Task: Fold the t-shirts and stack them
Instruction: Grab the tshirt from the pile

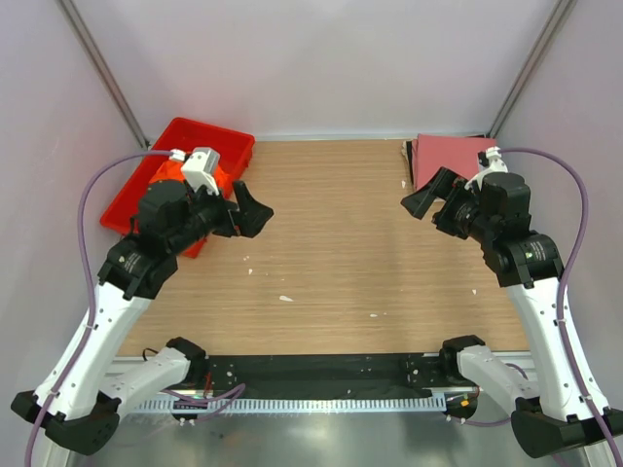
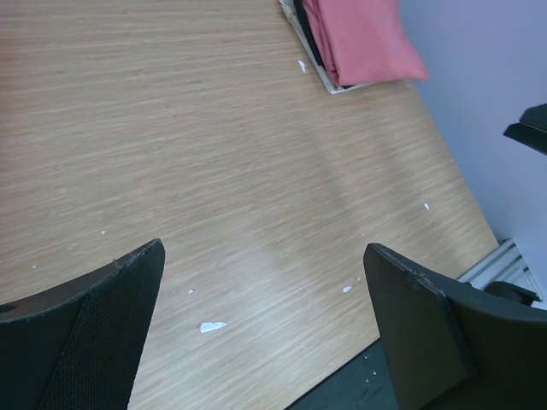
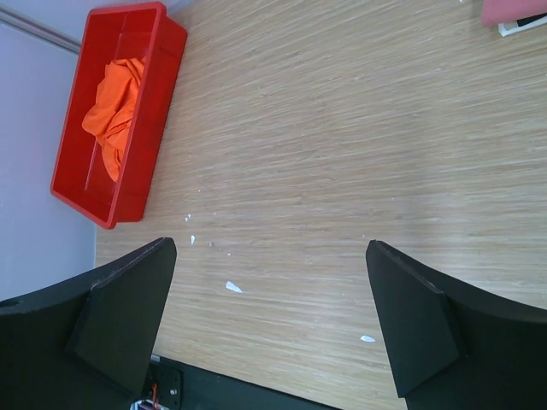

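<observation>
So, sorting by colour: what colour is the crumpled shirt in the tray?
Bright orange cloth shirt; right wrist view.

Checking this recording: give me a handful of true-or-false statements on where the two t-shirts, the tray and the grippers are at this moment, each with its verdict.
1. The orange t-shirt lies crumpled inside the red tray. True.
2. The pink t-shirt is spread out flat in the middle of the table. False: it lies folded at the far right corner.
3. The left gripper and the right gripper are both open and hold nothing. True.
4. The two t-shirts are stacked one on the other. False: they lie apart, the orange one at the far left and the pink one at the far right.
</observation>
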You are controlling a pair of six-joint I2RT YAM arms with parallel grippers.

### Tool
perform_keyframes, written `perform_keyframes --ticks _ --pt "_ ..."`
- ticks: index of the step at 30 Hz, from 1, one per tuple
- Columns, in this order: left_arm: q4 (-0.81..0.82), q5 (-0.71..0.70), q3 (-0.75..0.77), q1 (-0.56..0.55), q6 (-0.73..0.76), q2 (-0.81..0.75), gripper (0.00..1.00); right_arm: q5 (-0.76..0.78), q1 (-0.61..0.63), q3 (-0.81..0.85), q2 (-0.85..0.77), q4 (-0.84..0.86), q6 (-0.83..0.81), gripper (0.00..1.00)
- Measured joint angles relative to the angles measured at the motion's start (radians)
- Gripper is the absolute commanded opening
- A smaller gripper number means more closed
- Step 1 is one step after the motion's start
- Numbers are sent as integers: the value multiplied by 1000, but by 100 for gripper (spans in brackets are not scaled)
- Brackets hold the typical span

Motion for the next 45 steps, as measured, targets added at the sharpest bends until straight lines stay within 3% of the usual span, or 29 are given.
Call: perform_keyframes --ticks 10,20,25,32,33,34,37,42,45 --pt "-5 -284 31 22 63 178 100 -4 0 -30 -23 27 5 100" --pt "-26 -440 280 374 87 612 92 -59 0 -56 -26 74 15 100" --pt "-49 -443 416 470 89 882 88 -64 0 -56 -26 76 15 100" --pt "-90 -412 467 535 84 1168 77 -70 0 -56 -23 76 13 100" --pt "-95 -412 474 536 81 1193 74 -70 0 -56 -19 76 12 100" --pt "-103 -412 484 537 74 1218 57 -70 0 -56 -15 76 12 100" --pt "-117 -406 503 537 53 1263 25 -71 0 -53 11 76 14 100" --pt "-161 -392 587 537 56 1273 0 -71 0 -51 27 76 32 100" --pt "-217 -381 734 537 69 1272 0 -76 0 -52 18 77 46 100"
